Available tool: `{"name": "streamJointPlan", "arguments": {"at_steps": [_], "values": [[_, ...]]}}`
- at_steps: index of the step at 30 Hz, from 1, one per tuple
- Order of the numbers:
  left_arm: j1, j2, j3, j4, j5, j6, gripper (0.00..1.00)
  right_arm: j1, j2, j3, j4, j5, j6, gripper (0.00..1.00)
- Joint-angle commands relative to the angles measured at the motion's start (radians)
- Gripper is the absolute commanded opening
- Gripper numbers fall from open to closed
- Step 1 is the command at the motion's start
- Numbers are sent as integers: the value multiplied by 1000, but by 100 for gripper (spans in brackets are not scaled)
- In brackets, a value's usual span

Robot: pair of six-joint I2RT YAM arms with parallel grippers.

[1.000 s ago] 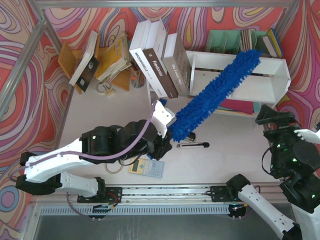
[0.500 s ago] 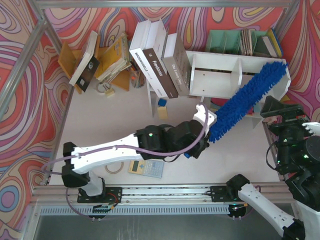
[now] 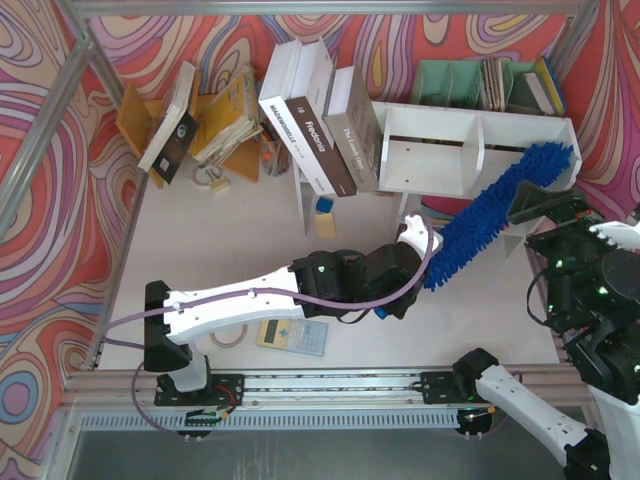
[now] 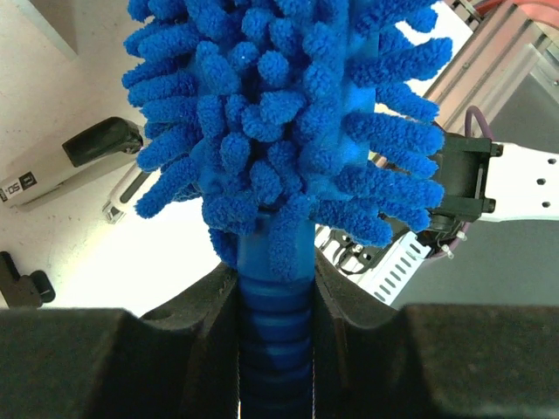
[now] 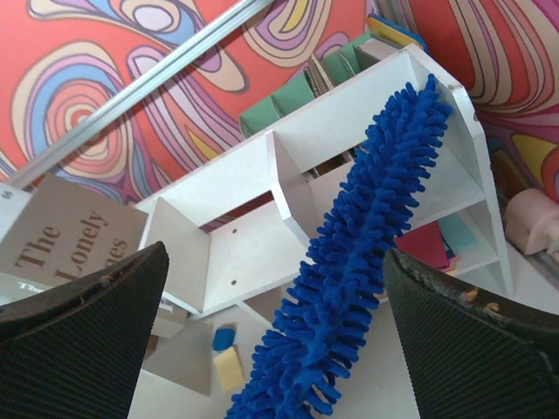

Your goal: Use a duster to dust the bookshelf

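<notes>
the left gripper is clenched on the slim ribbed handle of the duster, both fingers pressed against the handle right where the fluffy blue head begins. from that grip the duster slants up and to the right, across the open front of the right-hand compartment of the bookshelf, and its tip reaches the shelf's far right end panel near the top corner; whether the fibres press on the panel or only brush it cannot be told. the left arm stretches far across the table toward the right side. the right gripper hangs just beside the shelf's right end with its fingers spread wide and nothing between them, looking at the duster and shelf. a row of large books leans against the shelf's left end, a green file organiser stands behind it, and a calculator lies near the arm bases.
</notes>
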Motion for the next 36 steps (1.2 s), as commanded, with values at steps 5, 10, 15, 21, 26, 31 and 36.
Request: {"name": "streamJointPlan", "arguments": {"at_steps": [5, 10, 15, 21, 26, 31, 36], "values": [[4, 19, -14, 72, 66, 57, 0, 3, -15, -25, 88, -9, -164, 99], [25, 32, -26, 56, 95, 57, 0, 3, -26, -58, 160, -34, -197, 98], [41, 36, -41, 50, 126, 45, 0, 3, -8, -69, 178, -17, -213, 99], [49, 55, 16, 59, 118, 42, 0, 3, -5, -79, 174, -4, -195, 98], [58, 78, 107, 65, 59, 53, 0, 3, -19, -85, 155, -11, -159, 98], [72, 134, 200, 35, 35, 41, 0, 3, -39, -92, 134, -13, -134, 98], [75, 149, 210, 23, 27, 34, 0, 3, -56, -92, 119, -3, -133, 98]]}}
